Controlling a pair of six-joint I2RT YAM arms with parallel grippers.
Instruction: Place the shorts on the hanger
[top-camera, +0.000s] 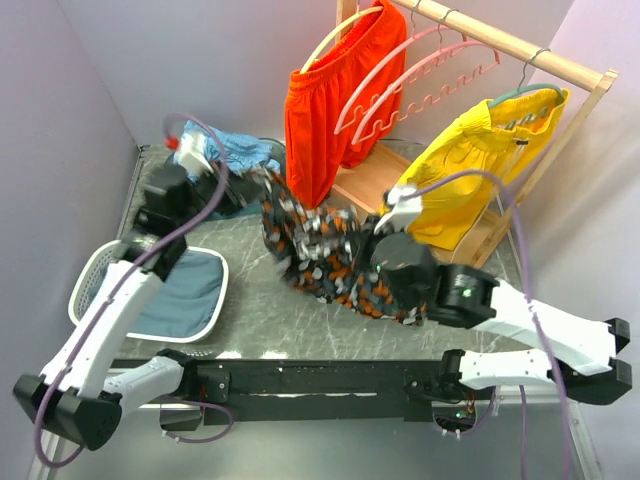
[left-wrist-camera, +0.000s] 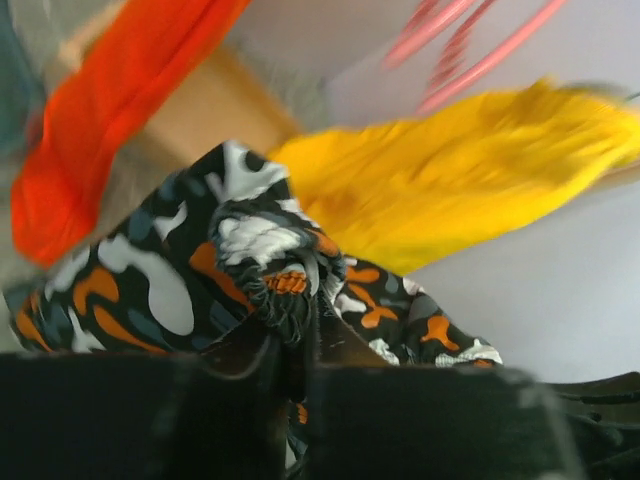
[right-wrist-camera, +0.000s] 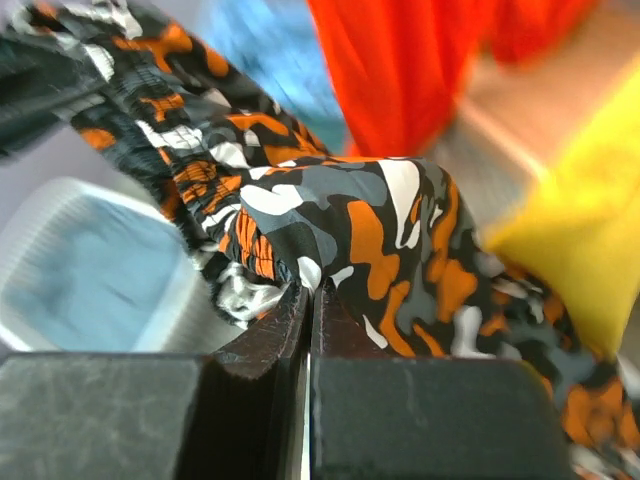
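Observation:
The camouflage shorts (top-camera: 320, 250) hang stretched between both grippers above the table. My left gripper (top-camera: 262, 190) is shut on their upper left edge; the left wrist view shows bunched waistband cloth (left-wrist-camera: 270, 265) pinched in the jaws. My right gripper (top-camera: 380, 262) is shut on their right part; the right wrist view shows the cloth (right-wrist-camera: 380, 230) clamped at the fingertips. Two pink hangers (top-camera: 425, 75) hang alike on the wooden rail (top-camera: 520, 48) at the back, above and behind the shorts.
Plain orange shorts (top-camera: 335, 95) on a cream hanger hang left of the pink hangers. Plain yellow shorts (top-camera: 480, 165) on a teal hanger hang to their right. A white basket (top-camera: 90, 285) with blue cloth sits at the left. Blue fabric (top-camera: 240, 152) lies at back left.

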